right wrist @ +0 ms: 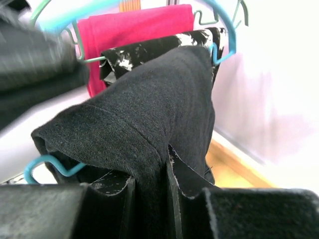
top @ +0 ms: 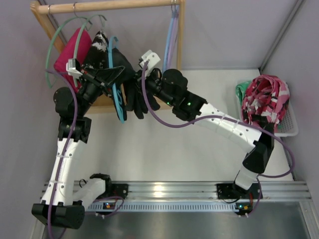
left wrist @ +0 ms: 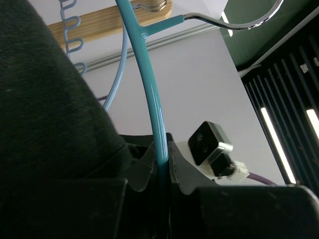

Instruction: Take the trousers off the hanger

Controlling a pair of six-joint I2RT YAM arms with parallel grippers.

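Note:
The black trousers (top: 133, 89) hang bunched over the thin teal-blue hanger (top: 115, 84) below the wooden rail. My left gripper (top: 113, 75) is shut on the hanger's teal arm (left wrist: 152, 99), whose metal hook (left wrist: 239, 22) runs to the upper right; black fabric (left wrist: 45, 109) fills the left of that view. My right gripper (top: 137, 88) is shut on a fold of the trousers (right wrist: 144, 114), pinched between both fingers. The hanger's teal end notches (right wrist: 45, 164) show under the fabric.
A wooden rail (top: 109, 6) carries mint-green hangers (top: 60, 40), a magenta garment (top: 72, 50), a black-and-white patterned garment (top: 99, 42) and lilac-blue hangers (top: 171, 35). A white basket (top: 289, 124) with red patterned clothes stands at the right.

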